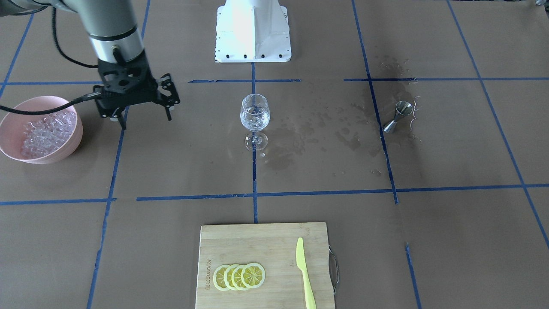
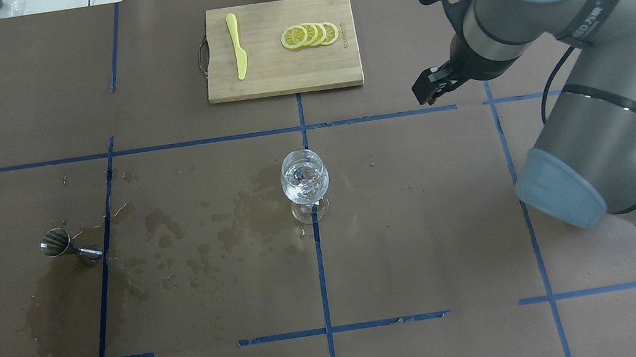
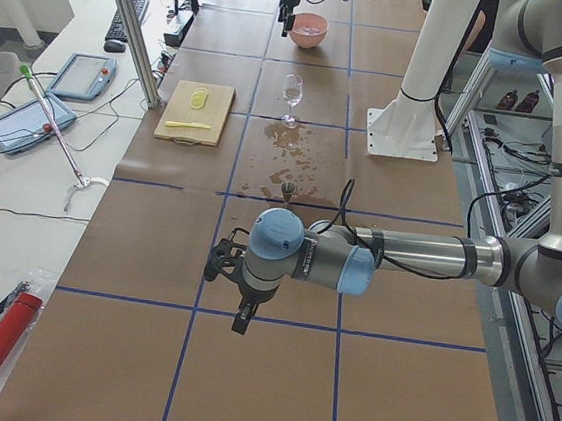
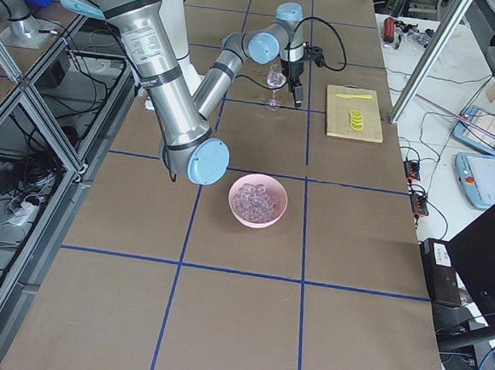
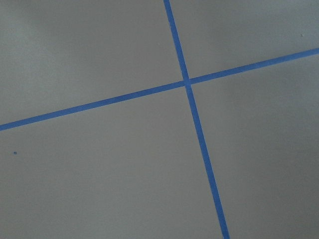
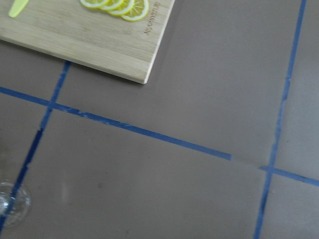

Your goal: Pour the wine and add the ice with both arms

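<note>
A stemmed glass (image 1: 254,116) stands at the table's middle with clear, glinting contents that look like ice cubes; no wine shows as such. More ice (image 1: 45,131) is heaped in a pink bowl (image 1: 13,148) on the robot's right side. My right gripper (image 1: 146,120) hangs open and empty above the table between bowl and glass, nearer the glass, with its fingers (image 1: 169,115) pointing down. From overhead the right gripper (image 2: 429,41) sits beyond the bowl, toward the board. My left gripper (image 3: 232,291) hovers over bare table far to the left; it is empty, but I cannot tell whether it is open.
A metal jigger (image 1: 399,115) lies on its side among wet stains (image 1: 343,133) on the robot's left. At the far edge a wooden cutting board (image 1: 257,240) carries lemon slices (image 1: 240,276) and a yellow knife (image 1: 304,274). The white base block (image 1: 253,30) stands behind the glass.
</note>
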Tool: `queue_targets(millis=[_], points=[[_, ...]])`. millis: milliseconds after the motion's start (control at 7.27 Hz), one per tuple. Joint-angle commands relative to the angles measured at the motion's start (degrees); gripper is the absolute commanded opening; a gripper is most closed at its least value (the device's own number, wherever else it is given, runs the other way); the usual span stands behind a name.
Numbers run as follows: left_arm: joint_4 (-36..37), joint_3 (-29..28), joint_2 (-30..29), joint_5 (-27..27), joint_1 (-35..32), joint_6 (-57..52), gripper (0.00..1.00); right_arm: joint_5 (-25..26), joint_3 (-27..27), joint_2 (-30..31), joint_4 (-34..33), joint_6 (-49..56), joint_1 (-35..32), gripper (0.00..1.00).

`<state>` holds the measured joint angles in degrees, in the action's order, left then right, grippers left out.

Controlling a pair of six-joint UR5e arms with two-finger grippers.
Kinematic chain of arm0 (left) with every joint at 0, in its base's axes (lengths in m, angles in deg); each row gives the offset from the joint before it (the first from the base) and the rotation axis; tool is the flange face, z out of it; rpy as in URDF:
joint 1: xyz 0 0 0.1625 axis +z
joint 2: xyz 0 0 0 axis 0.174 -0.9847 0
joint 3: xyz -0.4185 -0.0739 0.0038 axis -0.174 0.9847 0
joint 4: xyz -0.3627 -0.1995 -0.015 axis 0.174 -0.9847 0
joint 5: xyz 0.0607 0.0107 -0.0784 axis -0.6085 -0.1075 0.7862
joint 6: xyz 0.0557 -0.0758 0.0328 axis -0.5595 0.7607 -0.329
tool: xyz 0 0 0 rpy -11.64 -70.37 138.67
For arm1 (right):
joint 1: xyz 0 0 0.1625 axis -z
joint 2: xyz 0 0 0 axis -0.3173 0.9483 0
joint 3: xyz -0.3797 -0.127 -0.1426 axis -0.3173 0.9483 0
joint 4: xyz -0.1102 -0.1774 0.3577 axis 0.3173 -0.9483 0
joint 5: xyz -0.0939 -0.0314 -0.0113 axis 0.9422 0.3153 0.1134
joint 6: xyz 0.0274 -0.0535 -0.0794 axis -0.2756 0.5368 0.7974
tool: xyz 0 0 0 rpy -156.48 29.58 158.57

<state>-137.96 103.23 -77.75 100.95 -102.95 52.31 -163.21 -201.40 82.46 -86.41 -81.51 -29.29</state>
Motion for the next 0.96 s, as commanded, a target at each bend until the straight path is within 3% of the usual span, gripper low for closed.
queue_targets(millis=[0, 275, 413, 826], points=[[0.03, 0.1, -0.05, -0.05, 0.03, 0.0, 1.0, -9.13, 0.23, 15.65, 11.67, 15.72, -10.86, 0.99], [0.03, 0.1, 0.04, -0.05, -0.06, 0.0, 1.0, -13.12, 1.37, 25.52, 11.81, 29.72, -21.51, 1.0], [0.03, 0.1, 0.04, 0.04, -0.06, 0.0, 1.0, -12.61, 5.3, 30.79, 12.85, 38.3, -27.03, 1.0], [-0.06, 0.02, 0.04, 0.04, -0.06, 0.0, 1.0, -13.47, 15.58, 36.72, 14.0, 41.29, -40.23, 1.0]])
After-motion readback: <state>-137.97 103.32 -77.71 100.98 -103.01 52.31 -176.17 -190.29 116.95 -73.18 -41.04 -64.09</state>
